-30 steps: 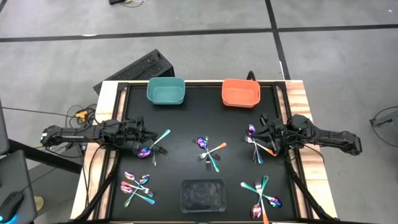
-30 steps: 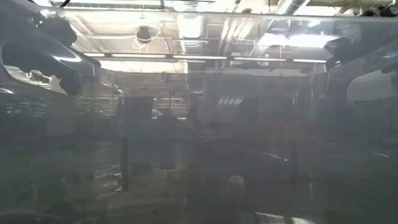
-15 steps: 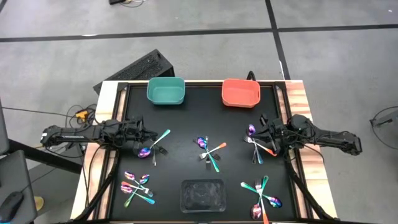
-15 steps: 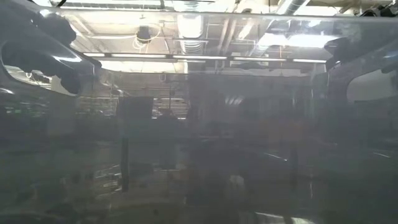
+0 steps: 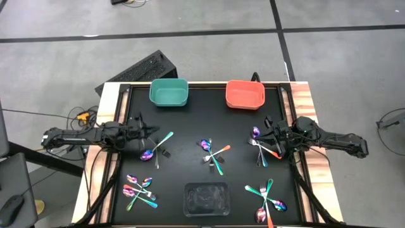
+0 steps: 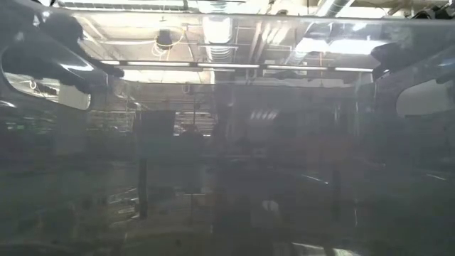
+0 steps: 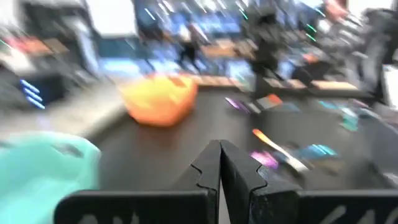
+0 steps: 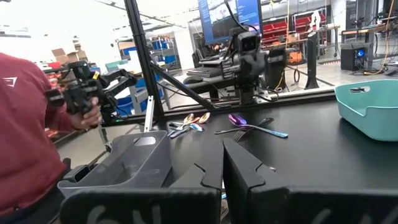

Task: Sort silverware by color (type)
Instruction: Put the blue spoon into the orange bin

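Observation:
Silverware with rainbow heads lies in several small heaps on the black table: a teal spoon and a fork (image 5: 157, 147) on the left, a heap in the centre (image 5: 214, 154), one on the right (image 5: 262, 151), and two near the front (image 5: 139, 190) (image 5: 269, 197). My left gripper (image 5: 149, 131) (image 7: 219, 155) is shut and empty, just far of the left pair. My right gripper (image 5: 266, 140) (image 8: 222, 158) is shut and empty, hovering by the right heap. In the left wrist view, silverware (image 7: 280, 149) lies blurred ahead.
A teal bin (image 5: 169, 92) and an orange bin (image 5: 245, 94) stand at the table's far edge. A clear plastic tray (image 5: 205, 198) sits at the near edge, in the middle. In the right wrist view a person in a red top (image 8: 25, 124) stands by the table's near edge.
My left gripper has swung away from the teal spoon toward the table's far edge, still shut. The spoon and fork lie where they were. My right arm has kept still.

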You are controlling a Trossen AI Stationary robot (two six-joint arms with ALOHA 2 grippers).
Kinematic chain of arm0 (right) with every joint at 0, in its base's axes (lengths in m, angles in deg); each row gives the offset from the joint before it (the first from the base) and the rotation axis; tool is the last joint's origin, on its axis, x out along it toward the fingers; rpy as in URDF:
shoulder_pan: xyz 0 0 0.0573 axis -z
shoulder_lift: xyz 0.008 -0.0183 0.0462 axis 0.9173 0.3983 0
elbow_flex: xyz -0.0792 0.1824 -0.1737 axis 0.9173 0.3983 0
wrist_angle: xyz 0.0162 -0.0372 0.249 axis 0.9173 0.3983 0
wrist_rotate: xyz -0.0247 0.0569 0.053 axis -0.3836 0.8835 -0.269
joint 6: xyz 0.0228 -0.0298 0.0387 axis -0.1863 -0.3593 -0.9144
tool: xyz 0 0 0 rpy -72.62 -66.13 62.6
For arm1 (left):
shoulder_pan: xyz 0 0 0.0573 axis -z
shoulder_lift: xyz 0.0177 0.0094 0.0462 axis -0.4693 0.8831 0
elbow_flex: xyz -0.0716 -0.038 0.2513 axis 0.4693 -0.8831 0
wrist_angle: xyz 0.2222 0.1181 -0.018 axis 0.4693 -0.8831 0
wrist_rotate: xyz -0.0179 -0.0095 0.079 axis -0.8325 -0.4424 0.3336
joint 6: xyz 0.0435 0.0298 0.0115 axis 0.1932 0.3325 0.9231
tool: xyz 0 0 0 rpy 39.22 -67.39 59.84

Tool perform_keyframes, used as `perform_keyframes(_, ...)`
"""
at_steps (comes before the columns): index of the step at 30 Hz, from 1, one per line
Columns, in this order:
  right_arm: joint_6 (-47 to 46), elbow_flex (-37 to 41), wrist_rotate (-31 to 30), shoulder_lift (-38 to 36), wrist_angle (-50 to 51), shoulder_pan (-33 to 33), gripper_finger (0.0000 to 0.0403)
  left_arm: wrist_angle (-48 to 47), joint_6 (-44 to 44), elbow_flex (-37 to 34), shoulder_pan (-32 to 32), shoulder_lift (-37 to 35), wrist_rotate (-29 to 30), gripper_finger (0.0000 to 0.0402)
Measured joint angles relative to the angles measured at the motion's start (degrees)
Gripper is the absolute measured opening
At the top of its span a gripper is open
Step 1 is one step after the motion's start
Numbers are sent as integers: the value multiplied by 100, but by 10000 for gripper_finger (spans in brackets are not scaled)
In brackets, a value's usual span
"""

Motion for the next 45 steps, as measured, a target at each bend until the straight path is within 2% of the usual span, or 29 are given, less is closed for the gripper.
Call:
perform_keyframes(3,0,2,3,1,-11,0,27,804,524,-74,0,-2,492,0)
perform_keyframes(5,0,2,4,1,-11,0,27,1105,540,-81,2,0,943,0)
perform_keyframes(8,2,1,-14,0,-24,0,27,1122,109,-81,-4,-2,1475,0)
perform_keyframes(11,22,0,-324,1,-82,0,27,899,-116,-81,0,0,1488,0)
perform_keyframes(15,355,0,-1121,0,-497,0,27,824,-244,-83,0,0,1477,0)
perform_keyframes(21,-1324,0,-2785,1,-832,1,27,667,-445,-83,0,0,1455,0)
perform_keyframes(25,-1711,2,-3563,102,-490,2,27,314,-1102,-83,0,0,1295,0)
perform_keyframes(28,-2222,-3,-3656,262,23,2,28,-43,-1458,-83,0,0,847,0)
perform_keyframes(31,-2524,-137,-3695,733,341,8,37,-53,-1534,-83,2,35,432,0)
perform_keyframes(35,-2786,-671,-3841,1538,1478,95,62,-64,-1536,-83,4,35,474,0)
perform_keyframes(40,-3153,-1358,-3889,2578,3214,378,113,-60,-1492,-83,2,35,605,0)
perform_keyframes(45,-3181,-1668,-3543,3445,3674,653,171,-58,-1516,-83,2,35,605,0)
